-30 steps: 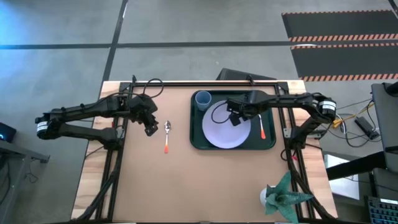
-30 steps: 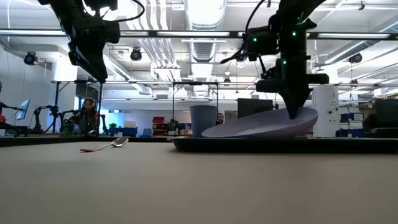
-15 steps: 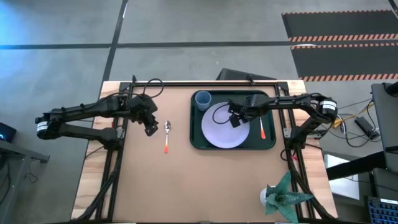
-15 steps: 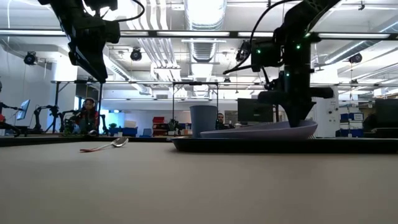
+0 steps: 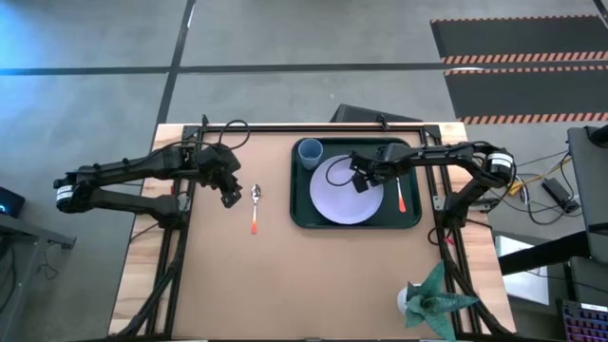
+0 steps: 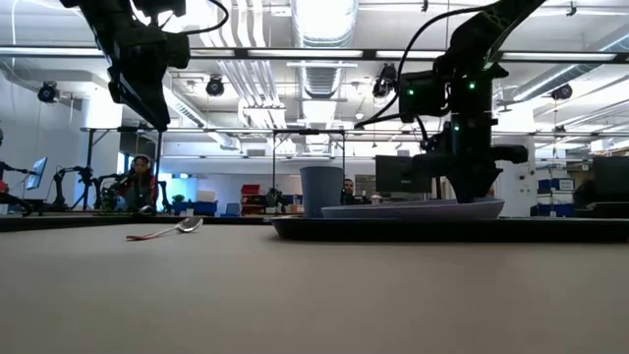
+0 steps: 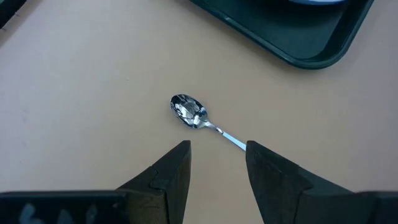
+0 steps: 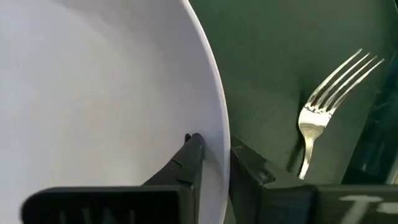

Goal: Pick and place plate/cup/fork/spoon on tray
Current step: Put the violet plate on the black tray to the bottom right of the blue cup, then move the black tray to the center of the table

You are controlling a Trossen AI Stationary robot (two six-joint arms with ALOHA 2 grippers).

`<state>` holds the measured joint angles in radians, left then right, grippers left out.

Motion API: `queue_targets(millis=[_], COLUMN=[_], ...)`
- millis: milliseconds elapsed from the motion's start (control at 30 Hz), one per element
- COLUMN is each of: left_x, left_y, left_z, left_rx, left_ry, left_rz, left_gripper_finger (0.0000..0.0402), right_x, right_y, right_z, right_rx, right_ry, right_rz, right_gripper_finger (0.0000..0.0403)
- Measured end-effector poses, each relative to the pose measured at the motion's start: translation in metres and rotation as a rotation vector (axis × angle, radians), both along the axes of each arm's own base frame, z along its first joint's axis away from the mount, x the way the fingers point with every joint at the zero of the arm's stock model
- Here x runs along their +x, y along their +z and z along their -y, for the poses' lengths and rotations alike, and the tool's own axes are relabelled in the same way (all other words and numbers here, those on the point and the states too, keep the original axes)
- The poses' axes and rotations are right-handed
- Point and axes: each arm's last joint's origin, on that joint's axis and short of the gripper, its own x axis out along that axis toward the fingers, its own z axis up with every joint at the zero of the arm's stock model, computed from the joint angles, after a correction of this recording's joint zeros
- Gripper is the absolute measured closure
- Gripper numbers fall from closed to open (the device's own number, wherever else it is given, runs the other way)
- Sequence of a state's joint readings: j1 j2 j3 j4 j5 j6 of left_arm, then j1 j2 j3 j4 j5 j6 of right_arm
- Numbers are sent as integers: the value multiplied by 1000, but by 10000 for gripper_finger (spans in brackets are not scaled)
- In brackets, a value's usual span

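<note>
The pale lavender plate point(image 5: 340, 195) lies flat on the dark green tray point(image 5: 410, 220), beside the light-blue cup point(image 5: 309, 152), which stands at the tray's far left corner. The fork point(image 5: 401, 198) lies on the tray's right part. My right gripper point(image 5: 363, 180) stands on the plate's rim on the fork side and is opening. The spoon point(image 5: 256, 207) lies on the table left of the tray. My left gripper point(image 7: 217, 155) hangs open above the spoon point(image 7: 188, 111), touching nothing. My right gripper is letting go of the plate's rim point(image 8: 214, 140) on the side facing the fork, one finger point(image 8: 189, 158) over the plate's inner face and the other outside the edge. The fingers come from above, pointing down. The plate rests level on the tray point(image 6: 442, 228).
A green artificial plant point(image 5: 432, 299) stands at the table's near right corner. The brown table top in front of the tray and spoon point(image 5: 313, 275) is bare. People and equipment show in the room behind the table in the low view.
My right gripper has gone down with the plate's rim. The plate was tilted, its gripped side raised; now it lies level on the tray. My left arm has kept still.
</note>
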<state>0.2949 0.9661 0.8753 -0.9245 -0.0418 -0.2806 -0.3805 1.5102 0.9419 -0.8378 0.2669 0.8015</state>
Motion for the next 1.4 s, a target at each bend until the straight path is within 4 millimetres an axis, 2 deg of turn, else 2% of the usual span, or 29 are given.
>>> queue_targets(millis=[200,467,733,867,1000,1133,1267,1400], left_x=[0,0,0,0,0,0,0,0], left_y=[0,0,0,0,0,0,0,0], left_z=[0,0,0,0,0,0,0,0], left_rx=[0,0,0,0,0,0,0,0], left_ry=[0,0,0,0,0,0,0,0], left_rz=[0,0,0,0,0,0,0,0], left_gripper_finger=[265,265,265,265,265,265,265,265], right_x=[0,2,9,21,48,79,95,111], right_y=[0,3,34,52,66,74,72,62], right_z=[0,1,4,1,-21,-62,-99,-119], right_rx=[-5,-27,2,120,209,240,202,182], right_ry=[-1,-3,40,56,176,367,471,507], right_rz=[-2,-2,-37,69,277,498,497,450], right_gripper_finger=[311,282,278,297,352,388,382,353])
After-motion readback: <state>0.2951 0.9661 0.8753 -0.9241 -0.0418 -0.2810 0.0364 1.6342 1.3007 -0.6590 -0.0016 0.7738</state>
